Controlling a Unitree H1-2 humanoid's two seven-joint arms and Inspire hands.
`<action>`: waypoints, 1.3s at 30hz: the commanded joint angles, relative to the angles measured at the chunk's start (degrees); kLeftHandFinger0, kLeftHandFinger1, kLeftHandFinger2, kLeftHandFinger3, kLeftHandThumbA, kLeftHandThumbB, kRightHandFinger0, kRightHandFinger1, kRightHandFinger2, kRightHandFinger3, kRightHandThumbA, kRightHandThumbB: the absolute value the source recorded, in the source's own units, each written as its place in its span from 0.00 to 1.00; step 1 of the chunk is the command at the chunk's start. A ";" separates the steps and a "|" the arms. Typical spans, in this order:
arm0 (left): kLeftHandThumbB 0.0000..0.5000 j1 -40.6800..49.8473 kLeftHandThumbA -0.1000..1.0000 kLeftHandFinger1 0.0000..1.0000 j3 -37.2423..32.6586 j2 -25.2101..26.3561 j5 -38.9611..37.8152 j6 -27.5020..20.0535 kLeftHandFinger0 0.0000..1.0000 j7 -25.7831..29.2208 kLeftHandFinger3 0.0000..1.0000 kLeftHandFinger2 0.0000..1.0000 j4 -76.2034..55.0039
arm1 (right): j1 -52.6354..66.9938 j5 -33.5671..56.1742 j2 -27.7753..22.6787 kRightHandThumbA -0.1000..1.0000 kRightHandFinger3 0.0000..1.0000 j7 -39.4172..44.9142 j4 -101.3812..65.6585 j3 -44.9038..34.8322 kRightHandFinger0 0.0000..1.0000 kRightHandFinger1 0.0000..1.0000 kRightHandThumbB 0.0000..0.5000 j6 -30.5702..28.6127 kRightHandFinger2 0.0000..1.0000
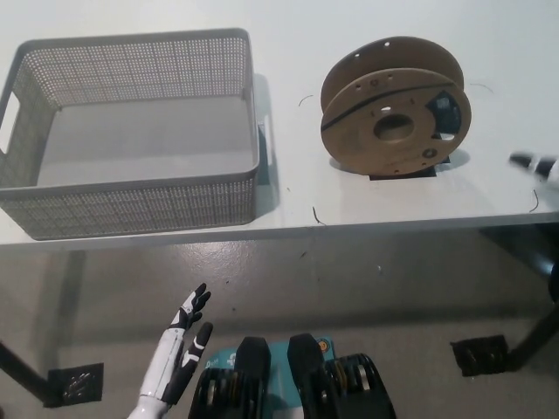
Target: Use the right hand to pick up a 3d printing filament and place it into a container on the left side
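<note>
Head view shows our right hand (pixel 534 164), finger state unclear, at the table's (pixel 175 229) right edge; approaching sideways could roll the upright filament spool (pixel 395 107) away from the basket (pixel 131 209), while our left hand (pixel 179 351) rests low, open and empty.

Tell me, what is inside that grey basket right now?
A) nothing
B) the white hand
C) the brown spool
A: the basket shows only its bare floor, while the spool stands on the table to its right.

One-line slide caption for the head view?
Right hand nears upright filament spool; grey basket waits; left hand rests low.
</note>
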 commanded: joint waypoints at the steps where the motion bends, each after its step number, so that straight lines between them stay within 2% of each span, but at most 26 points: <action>1: 0.54 -1.21 1.00 1.00 -0.90 1.04 0.80 -2.60 1.00 1.92 1.00 1.00 -0.15 | -14.53 5.36 -8.61 0.85 1.00 12.46 4.04 1.41 1.00 1.00 0.63 17.86 1.00; 2: 0.53 -1.22 1.00 1.00 -0.97 1.00 0.57 -2.60 1.00 1.81 1.00 1.00 -0.01 | -17.39 4.14 -10.18 0.87 1.00 14.84 5.98 3.29 1.00 1.00 0.62 19.72 1.00; 4: 0.53 -1.24 1.00 1.00 -1.07 1.06 0.77 -2.60 1.00 1.85 1.00 1.00 -0.12 | -20.74 2.45 -12.07 0.92 1.00 17.92 8.66 5.99 1.00 1.00 0.68 21.51 1.00; 7: 0.53 -0.69 1.00 1.00 -1.33 0.79 1.22 -2.60 1.00 2.09 1.00 1.00 -0.09 | -24.62 -0.12 -13.29 0.92 1.00 20.29 11.90 9.49 1.00 1.00 0.70 21.97 1.00; 8: 0.52 -0.70 1.00 1.00 -1.41 0.87 1.26 -2.60 1.00 1.97 1.00 1.00 -0.12 | -25.57 -1.50 -13.58 0.92 1.00 20.74 12.40 10.71 1.00 1.00 0.70 22.40 1.00; 10: 0.50 0.00 1.00 1.00 -1.79 0.95 1.19 -2.60 1.00 1.54 1.00 1.00 -0.34 | -27.33 -2.99 -14.33 0.89 1.00 22.69 13.14 13.68 1.00 1.00 0.57 22.81 1.00; 12: 0.49 0.27 1.00 1.00 -1.84 0.95 0.91 -2.60 1.00 1.18 1.00 1.00 -0.43 | -29.53 -5.15 -14.80 0.91 1.00 24.46 14.52 16.83 1.00 1.00 0.57 23.90 1.00; 14: 0.45 0.54 1.00 1.00 -1.73 1.14 1.06 -2.60 1.00 0.98 1.00 1.00 -0.60 | -32.50 -7.59 -14.96 1.00 1.00 26.57 17.72 20.67 1.00 1.00 0.62 22.48 1.00; 17: 0.44 0.83 1.00 1.00 -1.75 1.13 1.06 -2.60 1.00 0.66 1.00 1.00 -0.58 | -35.33 -8.69 -14.21 1.00 1.00 27.26 21.74 23.72 1.00 1.00 0.66 20.44 1.00; 18: 0.42 0.83 1.00 1.00 -1.74 1.06 1.00 -2.60 1.00 0.58 1.00 1.00 -0.58 | -37.32 -10.03 -13.70 1.00 1.00 28.61 23.45 25.81 1.00 1.00 0.72 20.69 1.00; 20: 0.41 0.95 1.00 1.00 -1.77 1.09 1.13 -2.60 1.00 0.60 1.00 1.00 -0.72 | -39.26 -11.16 -13.37 1.00 1.00 30.08 24.97 27.92 1.00 1.00 0.77 20.70 1.00; 22: 0.40 1.00 1.00 1.00 -1.73 1.11 1.11 -2.60 1.00 0.51 1.00 1.00 -0.80 | -41.47 -10.38 -12.14 1.00 1.00 31.20 26.79 28.68 1.00 1.00 0.77 20.68 1.00; 24: 0.39 0.94 1.00 1.00 -1.77 1.17 1.23 -2.60 1.00 0.38 1.00 1.00 -0.76 | -44.14 -10.37 -10.96 1.00 1.00 32.36 30.63 29.90 1.00 1.00 0.80 17.44 1.00; 31: 0.42 0.83 1.00 1.00 -1.79 1.31 1.36 -2.60 1.00 -0.10 1.00 1.00 -0.68 | -52.74 -10.64 -7.46 1.00 1.00 39.16 35.96 32.86 1.00 1.00 0.82 22.76 1.00; 33: 0.43 0.87 1.00 1.00 -1.82 1.33 1.11 -2.60 1.00 -0.24 1.00 1.00 -0.63 | -55.48 -11.90 -6.52 1.00 1.00 40.70 37.58 34.28 1.00 1.00 0.93 23.84 1.00; 34: 0.43 1.05 1.00 1.00 -1.78 1.32 1.23 -2.60 1.00 -0.24 1.00 1.00 -0.69 | -57.15 -12.68 -5.69 1.00 1.00 41.13 39.08 34.94 1.00 1.00 0.95 24.54 1.00; 36: 0.41 1.16 1.00 1.00 -1.77 1.39 1.18 -2.60 1.00 -0.37 1.00 1.00 -0.79 | -58.66 -12.71 -4.71 1.00 1.00 41.62 40.33 34.94 1.00 1.00 0.92 27.21 1.00; 39: 0.34 1.08 1.00 1.00 -1.69 1.43 1.05 -2.60 1.00 -0.39 1.00 1.00 -0.67 | -62.97 -13.02 -1.84 1.00 1.00 41.89 48.10 35.71 1.00 1.00 0.88 23.65 1.00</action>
